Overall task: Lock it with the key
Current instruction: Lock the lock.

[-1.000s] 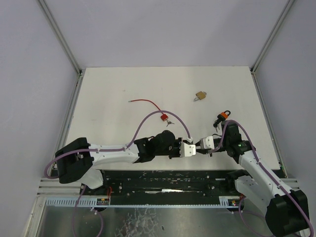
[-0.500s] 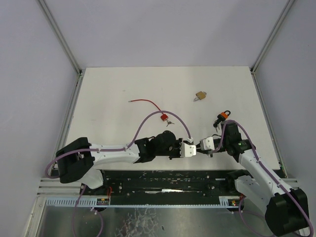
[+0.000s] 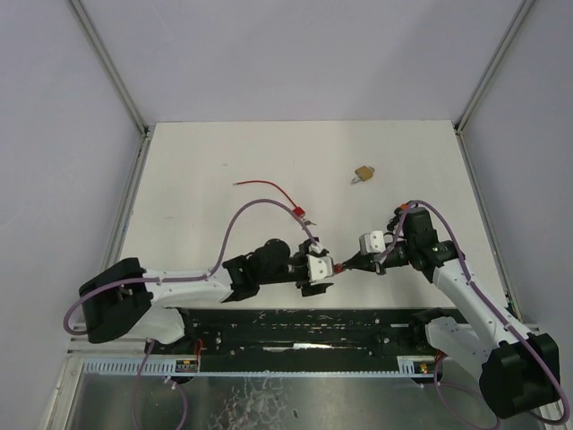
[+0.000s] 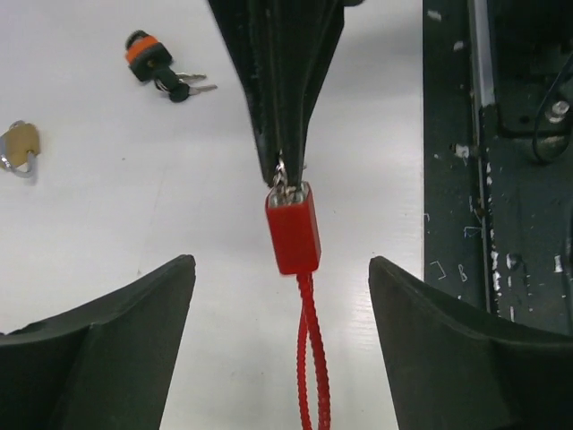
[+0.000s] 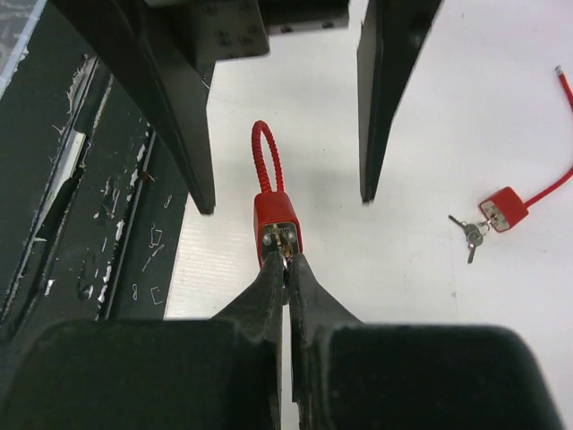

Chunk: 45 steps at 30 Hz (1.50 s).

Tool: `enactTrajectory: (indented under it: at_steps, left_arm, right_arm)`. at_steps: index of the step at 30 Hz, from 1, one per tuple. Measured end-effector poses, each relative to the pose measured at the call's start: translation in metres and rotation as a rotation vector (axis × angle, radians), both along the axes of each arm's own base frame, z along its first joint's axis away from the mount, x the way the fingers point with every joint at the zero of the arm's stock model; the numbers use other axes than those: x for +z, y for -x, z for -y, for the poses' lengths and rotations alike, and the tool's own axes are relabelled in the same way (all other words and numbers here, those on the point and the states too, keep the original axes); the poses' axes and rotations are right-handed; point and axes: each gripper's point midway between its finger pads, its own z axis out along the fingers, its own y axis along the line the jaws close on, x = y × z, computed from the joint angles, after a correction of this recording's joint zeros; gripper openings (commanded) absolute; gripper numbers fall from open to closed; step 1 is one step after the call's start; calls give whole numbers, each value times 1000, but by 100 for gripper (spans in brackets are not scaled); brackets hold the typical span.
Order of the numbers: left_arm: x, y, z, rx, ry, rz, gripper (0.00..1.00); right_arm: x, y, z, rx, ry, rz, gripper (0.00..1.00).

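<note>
A small red lock (image 5: 277,224) with a short red cable loop (image 4: 313,358) hangs well above the table. Its key (image 5: 287,252) sticks out of the lock's end face. My right gripper (image 5: 286,262) is shut on that key, and its thin black fingers (image 4: 282,107) meet at the lock's end. My left gripper (image 4: 279,262) is open, with its fingers (image 5: 188,134) standing on either side of the cable loop and touching nothing. From above, the lock (image 3: 338,266) sits between the left gripper (image 3: 315,269) and the right gripper (image 3: 351,263), near the table's front edge.
Another red lock (image 3: 296,212) with a long red cable and keys lies mid-table. A brass padlock (image 3: 363,173) lies farther back. An orange-and-black padlock with keys (image 4: 148,54) rests beside the right arm. A black rail (image 3: 313,327) runs along the near edge.
My left gripper has opened, let go of the red lock and drawn back to the left. The right gripper has shut on the key and barely moved.
</note>
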Motion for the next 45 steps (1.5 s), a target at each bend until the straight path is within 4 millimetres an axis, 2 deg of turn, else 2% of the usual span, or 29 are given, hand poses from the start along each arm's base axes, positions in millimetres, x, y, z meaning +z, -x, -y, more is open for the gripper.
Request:
enactTrajectory:
  at_steps: [3,6,11,17,21,27,32,36,40,42,43,45]
  left_arm:
    - [15,2,-10,30,116,-7,83]
    - [25,8,-18,47,231,-27,81]
    - [29,9,-13,57,294,-70,73]
    - [19,2,6,64,278,-124,61]
    - [21,-3,14,67,282,-131,54]
    - [21,-9,26,66,275,-137,52]
    - [6,-10,27,68,240,-158,51]
    - [-2,-11,25,69,220,-177,46]
    - [-6,-12,24,70,213,-201,23]
    - [-8,-9,25,52,209,-213,6]
    - [-8,-8,25,46,207,-217,1]
    - [-8,-7,25,30,203,-223,0]
  right_arm:
    - [1,-2,1,-27,11,-40,0]
    - [1,-3,2,-51,24,-80,0]
    - [0,-4,2,-71,38,-136,0]
    - [-1,-3,3,-81,49,-156,0]
    - [-2,-2,4,-81,53,-163,0]
    - [-2,-2,4,-79,52,-159,0]
    - [-2,-2,4,-78,52,-155,0]
    - [-2,-2,4,-77,52,-153,0]
    - [-2,-2,4,-76,53,-148,0]
    - [-2,-3,4,-76,53,-139,0]
    - [-2,-3,4,-75,54,-140,0]
    - [-3,-3,4,-70,56,-132,0]
